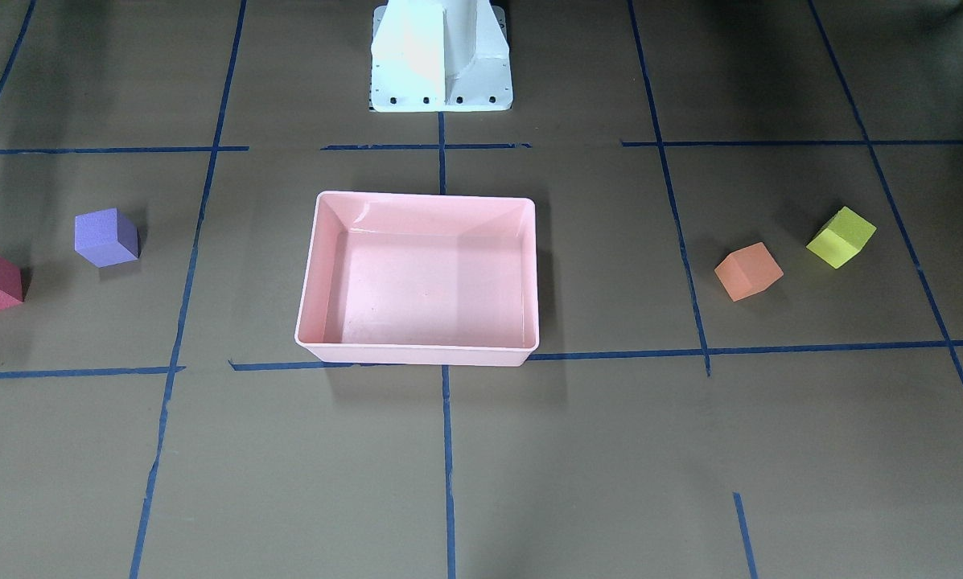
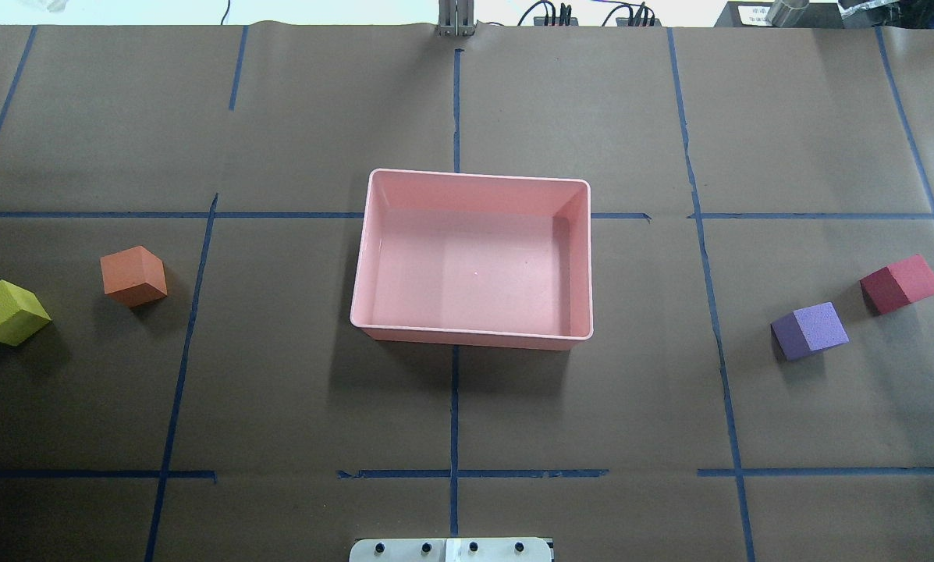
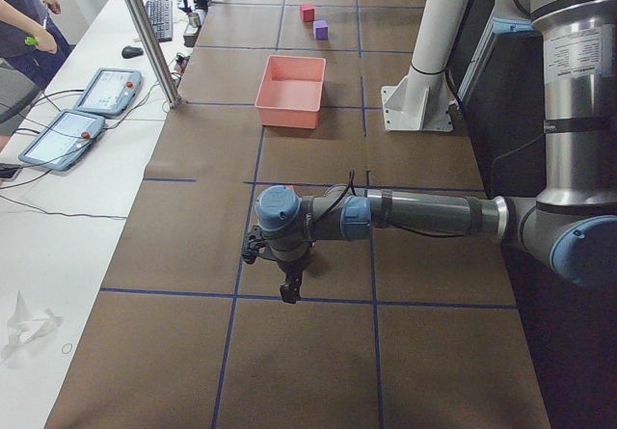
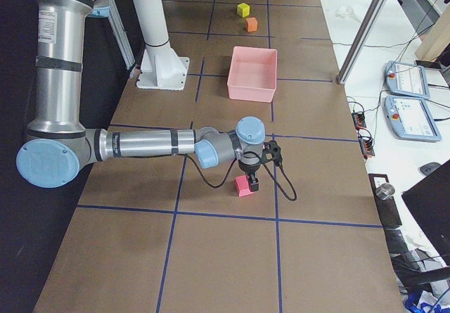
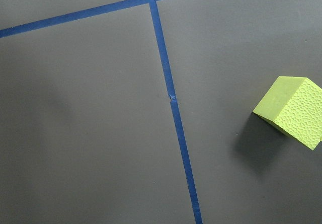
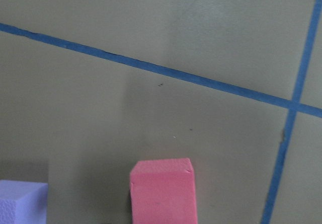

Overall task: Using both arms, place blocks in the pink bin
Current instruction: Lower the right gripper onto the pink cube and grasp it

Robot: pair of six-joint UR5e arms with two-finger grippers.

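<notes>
Bin empty | red block, purple block, orange block, yellow-green block on counter, none placed | left gripper, right gripper: cannot tell opening, both holding nothing.

The pink bin stands mid-worktop, bare paper on all four sides, its top open. Near the robot's left-hand edge the orange cube and yellow-green cube sit apart. Near the right-hand edge are the purple cube and red cube, with the right claw close over the red.
</notes>
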